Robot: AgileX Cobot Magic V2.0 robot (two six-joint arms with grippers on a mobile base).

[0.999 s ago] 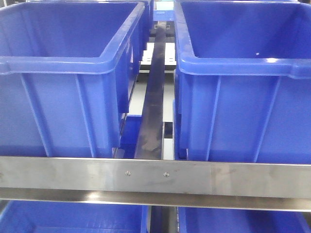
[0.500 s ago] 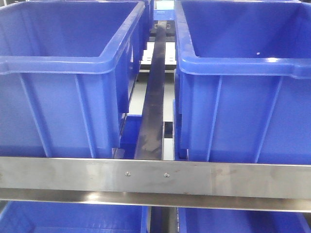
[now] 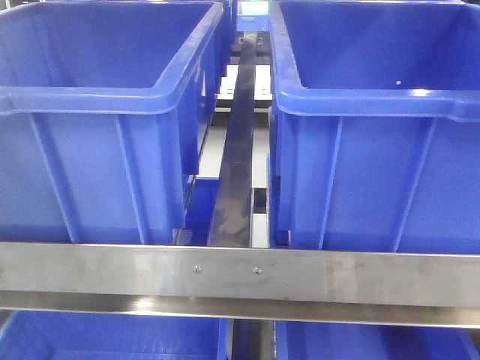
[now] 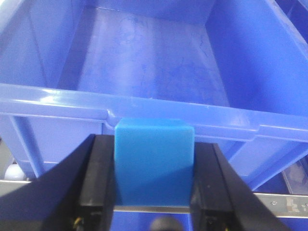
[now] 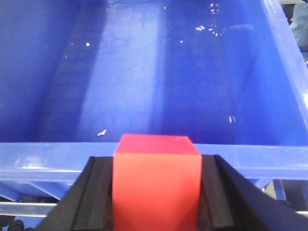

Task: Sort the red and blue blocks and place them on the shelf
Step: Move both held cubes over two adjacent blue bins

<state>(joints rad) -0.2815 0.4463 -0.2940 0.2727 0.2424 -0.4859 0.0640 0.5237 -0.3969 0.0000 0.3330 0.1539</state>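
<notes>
My left gripper (image 4: 153, 166) is shut on the blue block (image 4: 154, 161), held just in front of the near rim of a large blue bin (image 4: 144, 62). My right gripper (image 5: 156, 185) is shut on the red block (image 5: 156, 180), held at the near rim of another large blue bin (image 5: 154, 72). The shelf shows in the front view as a steel front rail (image 3: 240, 274) with two small screws. Neither gripper nor either block shows in the front view.
Two large blue bins (image 3: 97, 105) (image 3: 375, 112) stand side by side on the shelf, split by a dark steel divider bar (image 3: 236, 165). More blue bins (image 3: 112, 334) sit on the tier below. White specks lie in the right bin's floor (image 5: 211, 29).
The front view has shifted very slightly; nothing else has visibly changed.
</notes>
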